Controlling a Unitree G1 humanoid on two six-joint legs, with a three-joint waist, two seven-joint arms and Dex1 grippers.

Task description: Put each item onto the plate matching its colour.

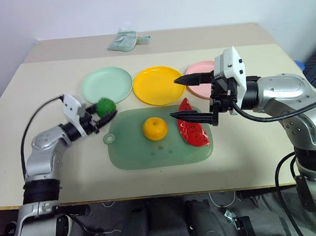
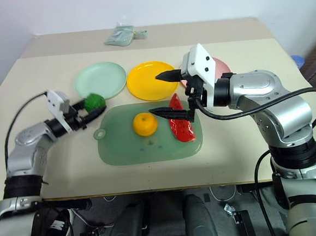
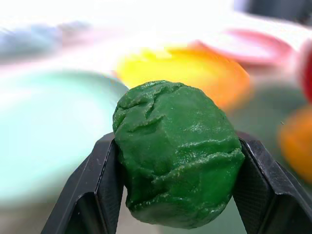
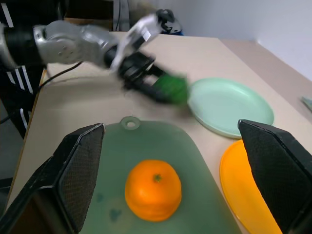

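Left wrist view: left gripper (image 3: 175, 195) has its jaws clamped on the green leafy ball (image 3: 178, 153), one black finger on each side, ball filling the gap.
Ball location: lifted off the surface, just beside the near rim of the mint green plate (image 1: 106, 85), toward the surface's left edge.
Right gripper (image 1: 192, 98): jaws spread wide, holding nothing, hovering over the mat (image 1: 158, 137) between the orange (image 1: 155, 128) and the watermelon wedge (image 1: 193, 129).
Step in hand: carry the ball over the mint plate and release.
How to do it well: judged, bring the ball past the rim to the plate's middle, lower it close before letting go; it is round and could roll off. Keep the right arm clear.
Other items: orange and wedge both lie on the mat, in front of the plates.
Counts: three plates (mint, yellow plate (image 1: 158, 85), pink plate (image 1: 201, 74)) in a row behind the mat; three toy foods; one mat; no plate filled yet.
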